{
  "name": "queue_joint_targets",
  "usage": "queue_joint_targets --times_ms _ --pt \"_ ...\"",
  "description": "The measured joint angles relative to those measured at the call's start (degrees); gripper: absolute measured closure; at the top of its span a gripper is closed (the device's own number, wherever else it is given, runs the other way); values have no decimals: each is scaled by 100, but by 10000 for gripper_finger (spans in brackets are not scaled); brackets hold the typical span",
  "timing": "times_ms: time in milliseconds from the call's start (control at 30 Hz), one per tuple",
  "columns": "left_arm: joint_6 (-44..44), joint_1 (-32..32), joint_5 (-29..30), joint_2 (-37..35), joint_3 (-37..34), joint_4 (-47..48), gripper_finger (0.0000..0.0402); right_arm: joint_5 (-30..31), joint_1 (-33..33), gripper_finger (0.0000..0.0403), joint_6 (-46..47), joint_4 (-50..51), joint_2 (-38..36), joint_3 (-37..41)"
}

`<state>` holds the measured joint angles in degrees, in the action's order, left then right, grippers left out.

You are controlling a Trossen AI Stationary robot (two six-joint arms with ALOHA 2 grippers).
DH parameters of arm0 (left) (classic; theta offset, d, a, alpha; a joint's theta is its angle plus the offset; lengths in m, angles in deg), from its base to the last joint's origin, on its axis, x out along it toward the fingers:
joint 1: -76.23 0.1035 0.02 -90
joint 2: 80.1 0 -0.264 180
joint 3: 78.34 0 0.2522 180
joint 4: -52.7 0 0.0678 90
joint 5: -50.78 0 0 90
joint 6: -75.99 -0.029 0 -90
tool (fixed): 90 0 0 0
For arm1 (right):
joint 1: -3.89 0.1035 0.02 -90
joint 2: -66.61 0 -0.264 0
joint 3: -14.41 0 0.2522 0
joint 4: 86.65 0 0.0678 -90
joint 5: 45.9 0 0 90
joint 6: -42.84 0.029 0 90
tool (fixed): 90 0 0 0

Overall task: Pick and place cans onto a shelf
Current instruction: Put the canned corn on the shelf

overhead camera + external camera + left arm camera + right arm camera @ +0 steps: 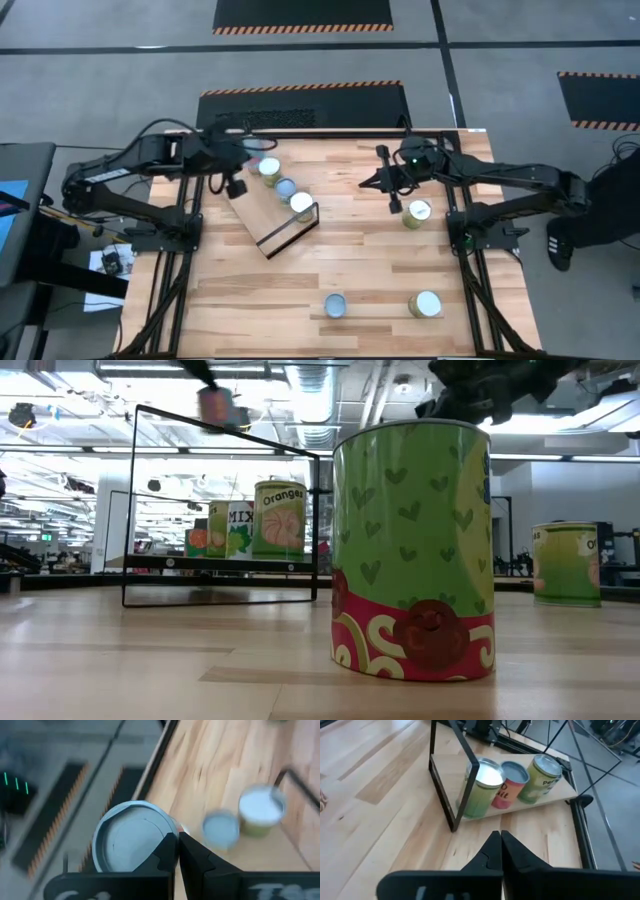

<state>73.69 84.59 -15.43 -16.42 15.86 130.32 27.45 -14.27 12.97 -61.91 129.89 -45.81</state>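
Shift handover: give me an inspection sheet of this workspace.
Surface: slatted wooden table, bare between items.
Job's things: three cans in a row on the shelf; three loose cans on the table, at and.
Clutter: nothing seen.
Grippers: left pincer shut on a can's rim, above the shelf's far end; right pincer shut, empty, beside the nearest loose can.
Cables: bundle left of the table.
Surroundings: hazard-striped floor mats.

Both dark arms reach inward over the worktop; the left pincer (236, 186) holds a can by its rim, and the right pincer (394, 206) has fingers pressed together, empty.
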Motion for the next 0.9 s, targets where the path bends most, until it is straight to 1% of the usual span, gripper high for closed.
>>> queue_joint_targets --times_ms 133,200,233,367,500,600,733,900 --pt "1030 0 290 -85 0 1159 401 5 -7 389 -45 -158 170 0" --pt "1403 4 321 -83 -27 1489 401 0 -10 388 -48 -292 267 1" --pt "1536 2 324 -89 -106 1498 401 -1 -22 389 -52 -314 291 -1" --pt "1941 2 270 -251 -824 1251 401 2 -42 394 -63 -386 433 -4" --pt "2306 4 202 -493 -1719 518 401 -6 -63 394 -79 -425 457 -4" --pt "2550 4 104 -619 -2257 -91 401 -2 -70 391 -79 -398 457 -4" --pt "2862 5 226 -671 -2811 -638 401 0 -76 393 -150 -402 455 -4" --pt "3268 106 281 -670 -3287 -913 401 -2 -76 393 -168 -414 455 -4"
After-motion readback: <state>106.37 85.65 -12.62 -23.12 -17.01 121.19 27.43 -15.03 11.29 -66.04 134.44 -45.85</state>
